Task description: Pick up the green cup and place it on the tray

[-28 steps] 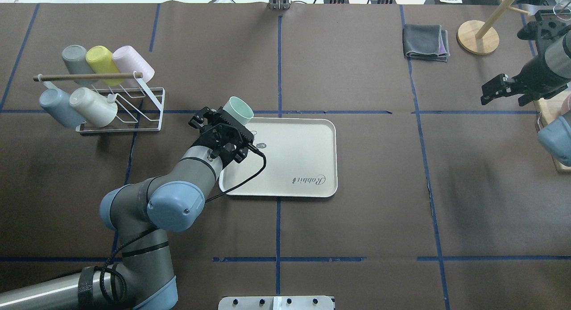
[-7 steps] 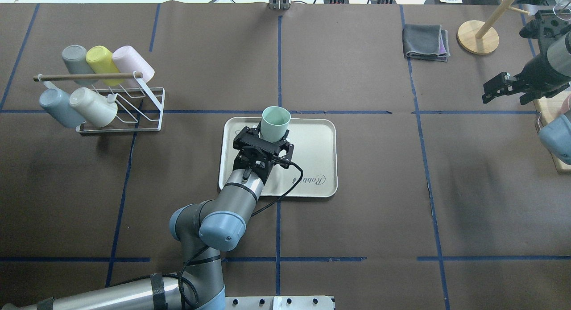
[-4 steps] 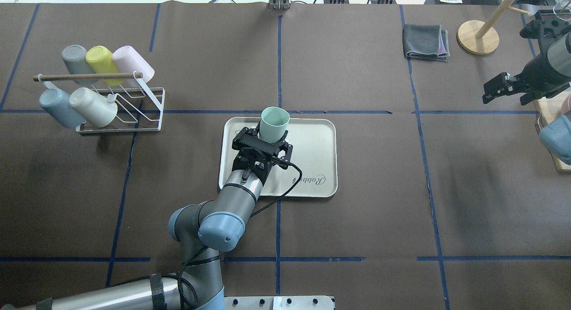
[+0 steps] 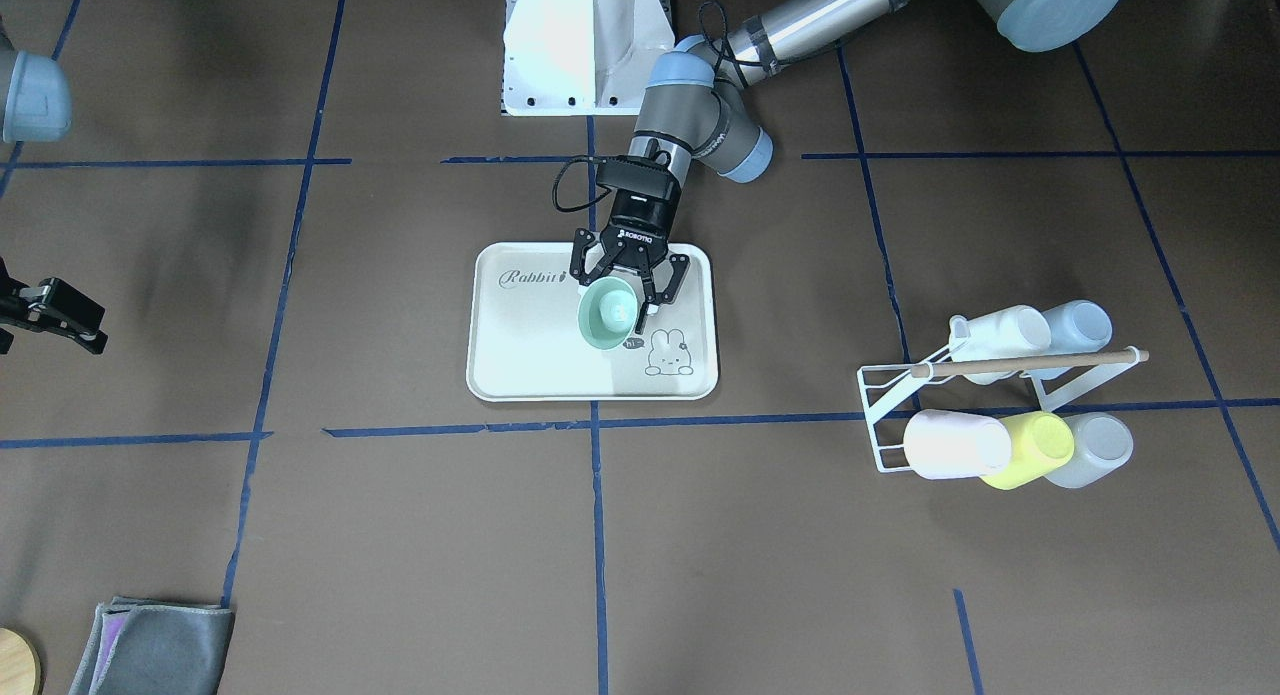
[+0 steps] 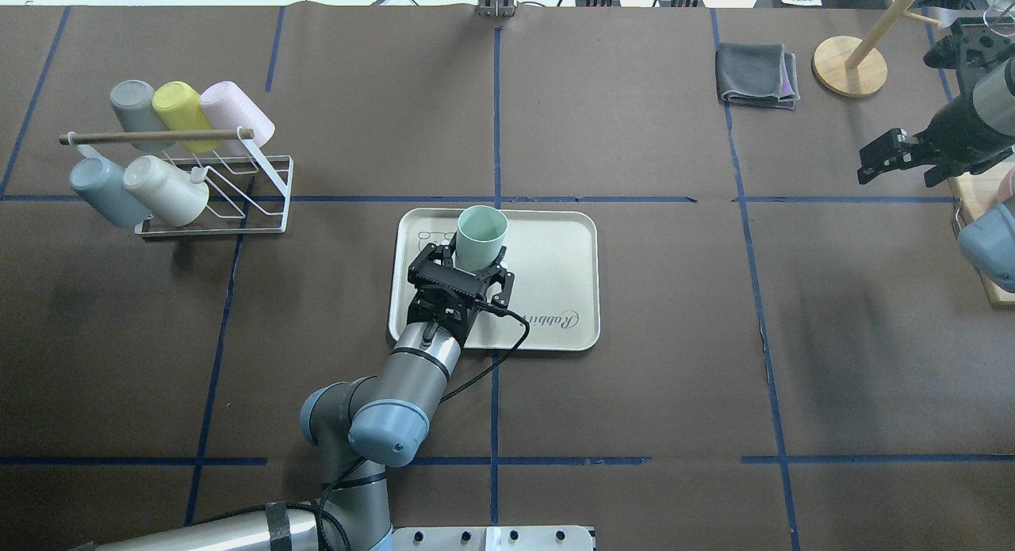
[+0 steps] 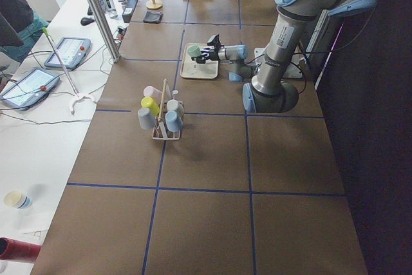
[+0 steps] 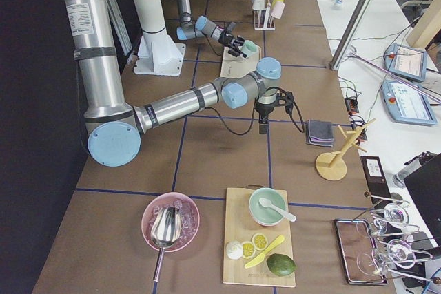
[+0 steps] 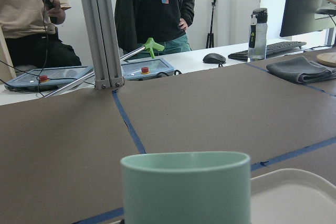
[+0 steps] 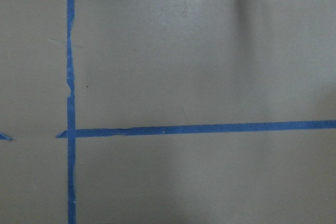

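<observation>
The pale mint-green cup [image 5: 480, 240] stands upright over the far left part of the cream tray [image 5: 555, 250], next to its bunny drawing. My left gripper [image 5: 476, 256] is shut on the green cup from the near side. In the front-facing view the cup [image 4: 605, 315] sits between the fingers above the tray [image 4: 530, 360]. The left wrist view shows the cup [image 8: 186, 187] close up, with the tray's rim [image 8: 294, 192] at the lower right. I cannot tell whether the cup touches the tray. My right gripper [image 5: 866, 164] is open and empty at the far right.
A white wire rack [image 5: 238, 188] with several cups, one of them yellow [image 5: 181, 109], stands at the left. A folded grey cloth [image 5: 757, 75] and a wooden stand [image 5: 850, 66] are at the back right. A cutting board [image 5: 975, 198] lies at the right edge.
My left gripper carried the green cup from the tray's far left corner to over the tray, then drew back a little towards me with the cup. The right arm barely moved.
</observation>
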Controlling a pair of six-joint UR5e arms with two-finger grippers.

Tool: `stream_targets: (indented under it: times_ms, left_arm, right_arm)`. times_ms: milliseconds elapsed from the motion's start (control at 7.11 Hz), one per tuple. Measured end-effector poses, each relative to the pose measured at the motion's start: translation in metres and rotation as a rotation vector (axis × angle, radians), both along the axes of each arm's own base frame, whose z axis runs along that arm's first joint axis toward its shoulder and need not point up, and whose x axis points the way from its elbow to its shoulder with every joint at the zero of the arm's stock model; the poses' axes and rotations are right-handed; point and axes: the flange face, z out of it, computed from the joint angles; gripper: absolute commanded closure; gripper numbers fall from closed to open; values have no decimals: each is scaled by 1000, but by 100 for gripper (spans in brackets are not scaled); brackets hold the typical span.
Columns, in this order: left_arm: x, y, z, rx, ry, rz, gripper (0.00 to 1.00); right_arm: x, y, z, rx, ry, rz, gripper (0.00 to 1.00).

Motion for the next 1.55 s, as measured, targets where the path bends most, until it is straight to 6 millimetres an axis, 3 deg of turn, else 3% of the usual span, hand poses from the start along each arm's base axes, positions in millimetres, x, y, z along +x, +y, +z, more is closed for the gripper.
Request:
stream_targets:
  times_ms: [281, 563, 1548]
  left_arm:
    - [3, 2, 4, -1, -6, 2, 62]
    - [6, 3, 5, -2, -13, 7, 49]
    - [7, 3, -1, 2, -13, 19, 32]
  right_arm:
    - [0, -1, 2, -3, 3, -1, 0]
    - [-1, -1, 4, -5, 5, -2, 0]
    - [-1, -3, 8, -9, 9, -2, 0]
